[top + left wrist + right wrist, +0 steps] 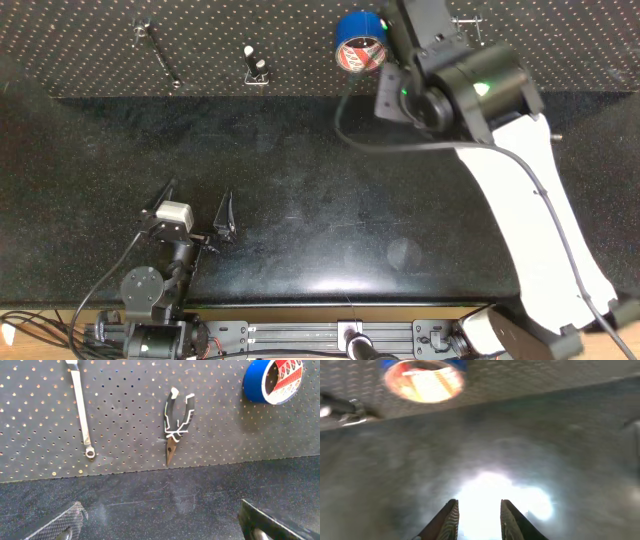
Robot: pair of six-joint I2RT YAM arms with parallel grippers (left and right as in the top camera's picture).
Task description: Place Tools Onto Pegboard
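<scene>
Right arm [530, 200] overhangs the pegboard [80, 40] beside the tape [358, 45].

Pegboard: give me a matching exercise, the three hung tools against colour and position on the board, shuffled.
Things:
1. wrench
2. pliers
3. tape roll

Descriptions:
A. blue, hung farthest right
B. black-and-white handles, hung in the middle, nose down
C. silver, hung farthest left

Pairs: 1-C, 2-B, 3-A

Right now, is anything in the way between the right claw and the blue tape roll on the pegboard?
Nothing visible: only the black tabletop shows between the open right claw and the blue tape roll.
</scene>
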